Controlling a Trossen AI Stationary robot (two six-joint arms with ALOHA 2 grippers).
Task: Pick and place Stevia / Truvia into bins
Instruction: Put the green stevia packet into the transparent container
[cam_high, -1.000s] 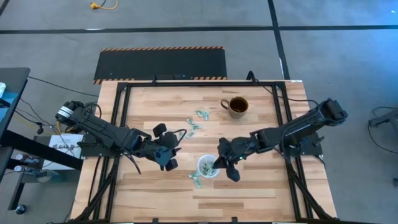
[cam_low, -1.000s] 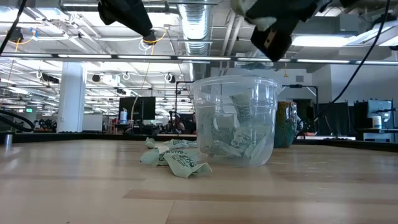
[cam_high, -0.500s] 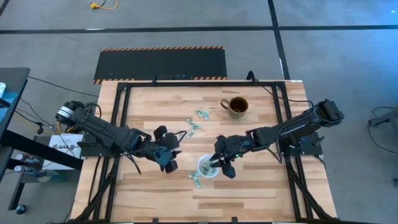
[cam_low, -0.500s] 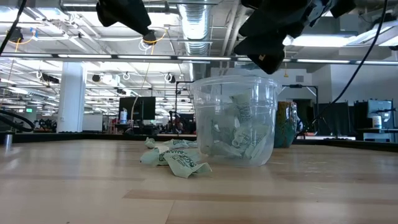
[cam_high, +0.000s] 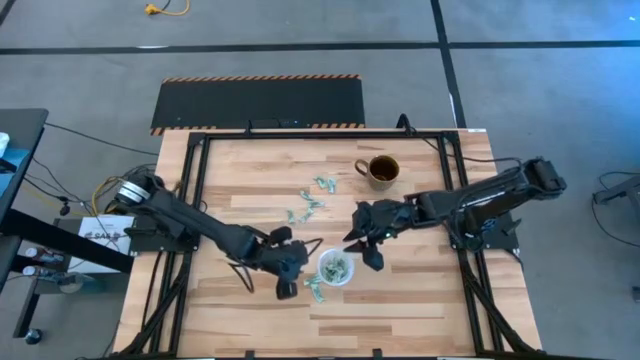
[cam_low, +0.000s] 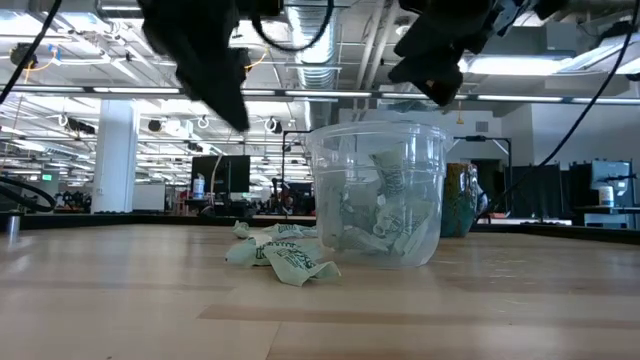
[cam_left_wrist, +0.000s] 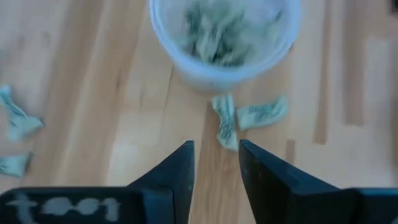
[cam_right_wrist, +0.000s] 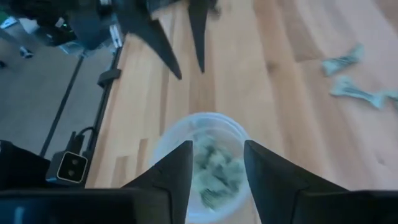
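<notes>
The clear cup (cam_high: 335, 268) stands near the table's middle and holds several pale green sachets (cam_right_wrist: 211, 163). Two more sachets (cam_left_wrist: 227, 121) lie on the wood against the cup's near-left side, and others (cam_high: 310, 205) lie farther back. My left gripper (cam_left_wrist: 216, 163) hovers open, slanting down, just left of the cup (cam_left_wrist: 224, 37), with the loose sachets ahead of its fingertips. My right gripper (cam_right_wrist: 217, 165) hangs open above the cup's right rim, with nothing between its fingers.
A brown mug (cam_high: 380, 170) with dark contents stands at the far right of the table. A black frame (cam_high: 195, 190) runs along the table's edges. In the low view the crumpled sachets (cam_low: 285, 255) lie left of the cup (cam_low: 378, 190).
My left gripper has come down and moved toward the table's right and near edges, tipping more steeply, and now stands close beside the cup. My right gripper has drawn back from the cup toward the far edge.
</notes>
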